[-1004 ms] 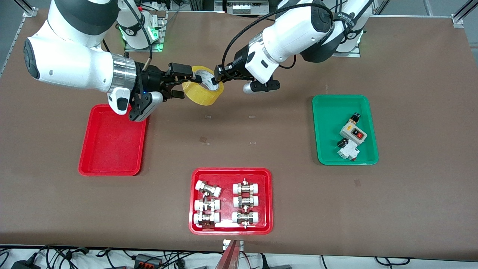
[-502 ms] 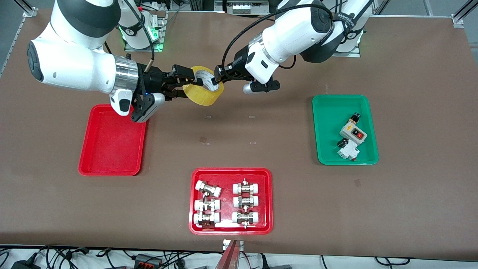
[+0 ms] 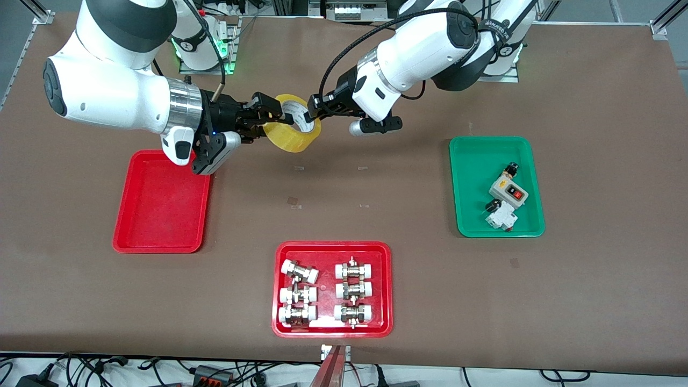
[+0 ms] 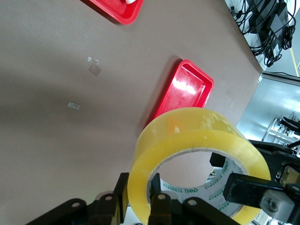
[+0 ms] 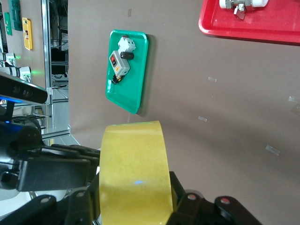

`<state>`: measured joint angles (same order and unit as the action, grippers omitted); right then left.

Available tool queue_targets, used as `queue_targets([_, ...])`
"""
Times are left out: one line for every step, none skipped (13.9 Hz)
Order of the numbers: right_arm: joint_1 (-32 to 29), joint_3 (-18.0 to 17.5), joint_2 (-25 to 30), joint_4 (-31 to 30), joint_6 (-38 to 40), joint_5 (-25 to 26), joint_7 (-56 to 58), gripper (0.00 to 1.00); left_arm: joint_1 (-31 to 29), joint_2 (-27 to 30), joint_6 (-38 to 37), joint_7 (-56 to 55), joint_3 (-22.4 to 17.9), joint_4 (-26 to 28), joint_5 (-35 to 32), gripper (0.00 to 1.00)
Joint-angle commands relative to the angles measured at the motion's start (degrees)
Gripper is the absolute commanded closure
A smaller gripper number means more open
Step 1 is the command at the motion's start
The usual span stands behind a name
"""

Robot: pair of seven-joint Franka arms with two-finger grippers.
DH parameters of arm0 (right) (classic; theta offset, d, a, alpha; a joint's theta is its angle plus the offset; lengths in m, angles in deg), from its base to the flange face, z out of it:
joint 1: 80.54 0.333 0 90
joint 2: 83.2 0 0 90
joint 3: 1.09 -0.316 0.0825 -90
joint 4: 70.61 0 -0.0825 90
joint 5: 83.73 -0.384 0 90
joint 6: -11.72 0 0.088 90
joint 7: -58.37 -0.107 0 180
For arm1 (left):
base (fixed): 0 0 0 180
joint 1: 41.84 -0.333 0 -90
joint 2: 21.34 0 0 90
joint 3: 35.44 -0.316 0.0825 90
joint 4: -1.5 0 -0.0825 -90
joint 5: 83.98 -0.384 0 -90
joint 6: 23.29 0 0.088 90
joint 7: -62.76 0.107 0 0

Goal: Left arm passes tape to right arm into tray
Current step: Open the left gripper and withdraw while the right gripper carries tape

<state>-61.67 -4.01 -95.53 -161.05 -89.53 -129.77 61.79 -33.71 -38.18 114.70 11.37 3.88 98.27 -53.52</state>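
The yellow tape (image 3: pixel 293 141) hangs in the air between the two arms, over bare table. My left gripper (image 3: pixel 310 114) is shut on its wall, one finger inside the pale core and one outside, as the left wrist view (image 4: pixel 140 197) shows on the tape (image 4: pixel 187 126). My right gripper (image 3: pixel 269 122) is shut on the roll's other end, with a finger beside each flat face. In the right wrist view (image 5: pixel 133 201) the tape (image 5: pixel 133 159) fills the gap between its fingers. The plain red tray (image 3: pixel 161 215) lies empty below the right wrist, nearer the front camera, and also shows in the left wrist view (image 4: pixel 187 89).
A red tray of white-capped metal fittings (image 3: pixel 333 247) sits near the table's front edge. A green tray (image 3: pixel 473 177) with small switch parts lies toward the left arm's end. Bare brown table lies between the trays.
My right gripper has moved toward the tape, and its fingers have now closed on the roll. The left gripper and the tape have barely moved.
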Motion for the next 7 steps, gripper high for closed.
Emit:
queue_targets([0.29,0.28,-0.41,1.06,0.18,-0.45,0.62,0.69,0.32,-0.39,-0.26,0.67,0.15,-1.32,1.27,0.00])
queue_targets([0.29,0.28,-0.41,1.06,0.18,-0.45,0.62,0.69,-0.12,0.13,-0.52,0.68,0.15,-0.97,1.18,0.00])
queue_targets([0.20,0.28,-0.50,1.06,0.09,-0.45,0.62,0.69,-0.56,0.40,-1.75,0.68,0.15,-0.88,1.01,0.00])
queue_targets([0.03,0.37,-0.50,0.97,0.09,-0.45,0.71,0.69,-1.09,1.27,-4.63,0.85,-0.46,-1.05,0.57,0.00])
queue_targets([-0.15,0.37,-0.59,0.97,0.09,-0.28,0.80,0.69,-3.27,2.24,-7.44,1.11,-0.55,-1.05,-0.39,0.00])
queue_targets([-0.32,0.45,-1.03,0.97,0.01,-0.28,1.06,0.70,-5.81,3.29,-11.12,1.29,-0.47,-1.05,-2.49,0.00])
queue_targets([-0.50,0.63,-1.64,0.89,-0.08,-0.10,1.15,0.70,-8.53,4.35,-16.21,2.25,-0.38,-1.23,-5.30,0.00])
